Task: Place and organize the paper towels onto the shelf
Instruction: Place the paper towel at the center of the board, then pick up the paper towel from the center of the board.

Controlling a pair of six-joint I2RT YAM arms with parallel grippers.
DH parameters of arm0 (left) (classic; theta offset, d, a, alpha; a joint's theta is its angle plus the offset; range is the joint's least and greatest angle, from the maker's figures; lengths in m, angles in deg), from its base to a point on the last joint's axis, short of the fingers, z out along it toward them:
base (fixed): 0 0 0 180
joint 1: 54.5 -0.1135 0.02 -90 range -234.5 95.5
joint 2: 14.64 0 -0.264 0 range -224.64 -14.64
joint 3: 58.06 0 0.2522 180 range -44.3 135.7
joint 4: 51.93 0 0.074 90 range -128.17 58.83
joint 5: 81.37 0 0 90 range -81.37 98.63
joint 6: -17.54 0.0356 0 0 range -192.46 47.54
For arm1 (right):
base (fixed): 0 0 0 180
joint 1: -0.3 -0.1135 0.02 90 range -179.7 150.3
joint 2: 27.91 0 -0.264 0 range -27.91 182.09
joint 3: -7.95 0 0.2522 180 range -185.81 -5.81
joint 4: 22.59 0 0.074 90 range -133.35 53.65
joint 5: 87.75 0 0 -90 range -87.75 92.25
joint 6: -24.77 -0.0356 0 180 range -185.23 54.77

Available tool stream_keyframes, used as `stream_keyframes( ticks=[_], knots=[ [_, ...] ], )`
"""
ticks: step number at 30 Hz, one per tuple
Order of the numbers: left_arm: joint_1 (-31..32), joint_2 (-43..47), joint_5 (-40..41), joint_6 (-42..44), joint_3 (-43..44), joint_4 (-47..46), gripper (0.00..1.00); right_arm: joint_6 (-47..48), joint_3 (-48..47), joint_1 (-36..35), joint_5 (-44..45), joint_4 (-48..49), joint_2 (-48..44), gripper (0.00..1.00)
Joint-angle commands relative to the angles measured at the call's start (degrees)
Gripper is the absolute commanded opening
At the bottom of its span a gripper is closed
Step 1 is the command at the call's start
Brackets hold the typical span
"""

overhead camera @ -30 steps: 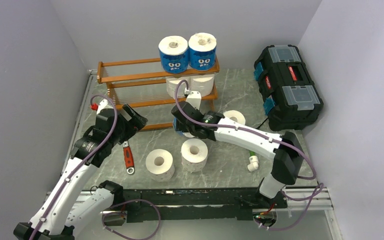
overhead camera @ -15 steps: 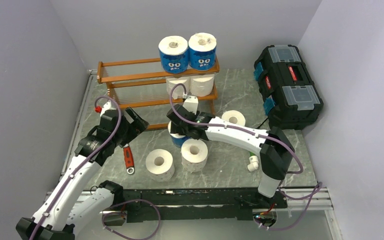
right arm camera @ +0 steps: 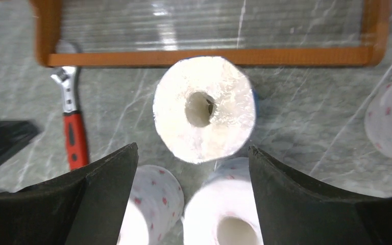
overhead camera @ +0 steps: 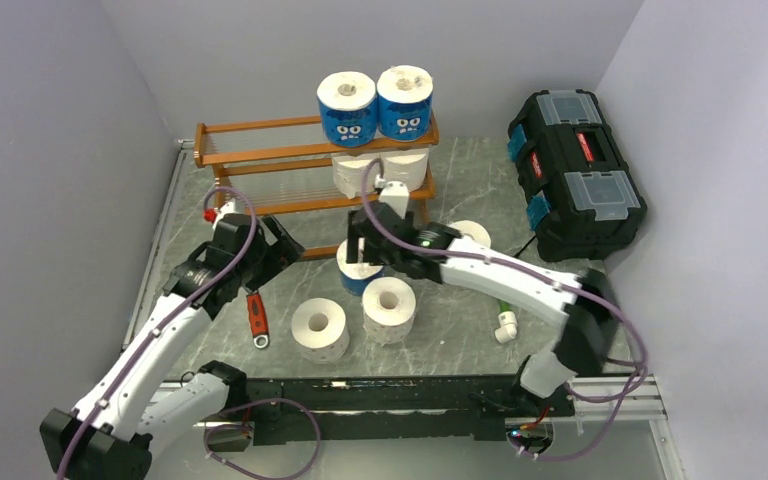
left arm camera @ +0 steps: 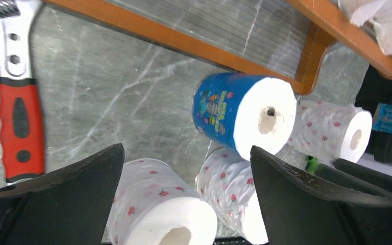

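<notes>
Looking down the right wrist view at the short white paper-towel roll in the blue cartoon wrapper (right arm camera: 204, 108), standing upright on the grey marbled tabletop (overhead camera: 440, 320) mid-frame, just in front of the bottom rail of the orange-brown wooden three-tier shelf (overhead camera: 260, 153). Right gripper (right arm camera: 191, 149) above it with jaws spread wide, nothing pinched. Same for the left gripper (left arm camera: 186, 148) at centre-left of the top view: wide apart, empty, pointed at the same cluster. Probably light and squashy, with a slick plastic wrapper, so best taken across the round side wall with a gentle squeeze rather than by the core. Tight on the near side though: two floral-print white rolls (overhead camera: 389, 308) just below it in frame, maybe touching, hard to tell. Shelf-wise, right end crowded with two blue rolls (overhead camera: 347, 110) up top and two plain white ones (overhead camera: 405, 170) on the middle tier; loads of bare slats toward the upper left. Worth minding the front rails going in, and the red-handled wrench (overhead camera: 257, 315) lying lower left.
</notes>
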Motion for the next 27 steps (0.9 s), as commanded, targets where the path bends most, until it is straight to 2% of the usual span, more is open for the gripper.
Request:
stream_keyframes(
  ticks=[1, 7, 11, 15, 20, 24, 27],
  knots=[
    [4.2, -3.6, -0.9, -2.7, 0.5, -5.7, 0.99, 9.1, 6.1, 2.5, -4.4, 3.9, -13.5, 0.82],
    [9.9, -11.9, -0.1, -6.3, 0.9, -12.6, 0.99, 13.0, 18.8, 7.0, -7.1, 10.4, -26.4, 0.82],
    [11.5, -18.4, -1.2, -4.5, 3.7, -15.6, 0.92, 13.0, 24.0, 9.8, -8.0, 11.7, -31.8, 0.82],
    [12.4, -24.7, -1.1, -3.1, 8.2, -12.9, 0.91, 13.4, 26.4, 11.9, -8.2, 11.6, -34.7, 0.82],
    [13.0, -28.5, -1.5, -0.7, 10.2, -13.7, 0.91, 14.3, 28.2, 13.1, -7.8, 12.2, -36.8, 0.83],
    [13.7, -32.0, -0.2, 1.3, 13.9, -10.3, 0.9, 14.9, 29.0, 13.8, -8.1, 12.6, -37.4, 0.83],
    [13.8, -33.9, -0.9, 1.9, 14.8, -9.6, 0.86, 15.4, 29.0, 14.0, -7.9, 12.3, -37.4, 0.83]
  ],
)
